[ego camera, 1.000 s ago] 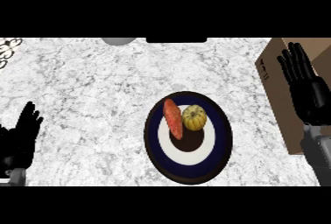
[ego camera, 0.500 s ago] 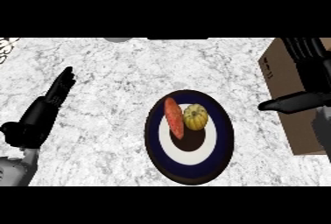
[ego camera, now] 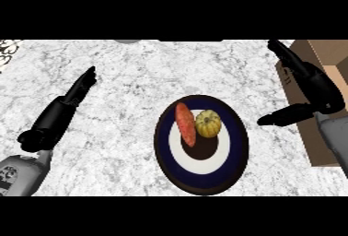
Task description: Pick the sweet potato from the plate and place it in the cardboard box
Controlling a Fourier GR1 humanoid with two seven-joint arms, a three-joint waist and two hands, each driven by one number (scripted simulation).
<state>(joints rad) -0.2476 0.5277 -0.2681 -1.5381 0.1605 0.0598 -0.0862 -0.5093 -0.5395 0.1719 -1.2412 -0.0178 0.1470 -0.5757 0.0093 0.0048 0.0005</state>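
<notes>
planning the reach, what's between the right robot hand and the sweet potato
In the head view, a small yellow squash sits between the right robot hand and the sweet potato, both on the plate; otherwise bare counter.

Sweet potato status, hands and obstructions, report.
Left hand and right hand open, holding nothing. Sweet potato on plate, touching small squash. Cardboard box at right, partly behind right hand.
</notes>
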